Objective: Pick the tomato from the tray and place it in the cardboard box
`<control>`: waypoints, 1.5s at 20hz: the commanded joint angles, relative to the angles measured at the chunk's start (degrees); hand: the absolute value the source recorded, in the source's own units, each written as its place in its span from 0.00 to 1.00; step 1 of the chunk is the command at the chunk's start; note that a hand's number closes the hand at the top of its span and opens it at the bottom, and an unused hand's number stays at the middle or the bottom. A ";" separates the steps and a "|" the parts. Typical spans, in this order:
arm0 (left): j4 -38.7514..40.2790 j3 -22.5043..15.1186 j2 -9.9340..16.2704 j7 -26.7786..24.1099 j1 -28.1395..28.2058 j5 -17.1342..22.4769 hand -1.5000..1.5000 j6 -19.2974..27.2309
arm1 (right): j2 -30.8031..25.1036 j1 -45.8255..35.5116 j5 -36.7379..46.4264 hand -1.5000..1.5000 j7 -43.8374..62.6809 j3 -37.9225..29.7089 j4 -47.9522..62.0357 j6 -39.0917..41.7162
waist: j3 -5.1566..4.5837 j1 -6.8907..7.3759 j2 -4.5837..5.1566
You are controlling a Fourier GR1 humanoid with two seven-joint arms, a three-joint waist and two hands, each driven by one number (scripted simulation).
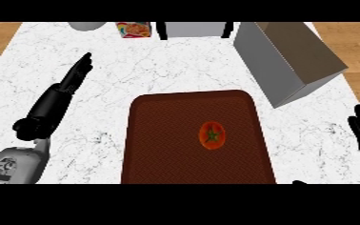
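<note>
The tomato [212,135] lies free on the tray [162,138]; the left hand [60,95], fingers straight, rests far off. Round, it might roll from a grasp.

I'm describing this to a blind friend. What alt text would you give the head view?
A red tomato lies on a brown tray on a white marble counter, with an open box behind and to the right. The robot's left hand hangs over the counter left of the tray, fingers straight; only a sliver of its right hand shows at the right edge.
</note>
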 commanded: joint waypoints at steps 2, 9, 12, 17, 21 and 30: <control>1.06 -0.13 -0.04 -0.04 -1.13 -0.52 0.50 -0.59 | -3.05 4.22 13.96 0.00 12.23 5.57 -3.93 10.52 | -0.14 0.78 0.44; 0.97 -1.60 -1.27 -1.04 -1.07 -0.78 0.50 -1.61 | -0.30 -4.03 22.64 0.00 30.53 17.41 -8.30 29.20 | -0.26 3.31 0.69; 0.21 -1.93 -1.18 1.19 -2.94 -1.48 0.50 -1.46 | 2.97 -9.58 26.75 0.00 38.02 21.41 -5.77 35.58 | -0.20 3.78 0.58; -0.80 -1.36 -1.09 1.78 -2.46 -0.42 0.50 -2.62 | 14.91 -18.09 30.36 0.00 50.83 31.05 -1.34 49.45 | 0.00 4.03 0.53; -1.05 -0.78 -1.37 3.53 -3.23 -0.40 0.50 -2.62 | 28.95 -23.87 33.10 0.00 57.84 35.94 5.12 56.20 | 0.15 3.35 0.44; -1.06 0.42 -1.87 -0.61 -0.13 -1.28 0.50 -2.83 | 42.02 -25.73 40.47 0.00 59.53 37.23 21.26 56.50 | 0.26 2.75 0.34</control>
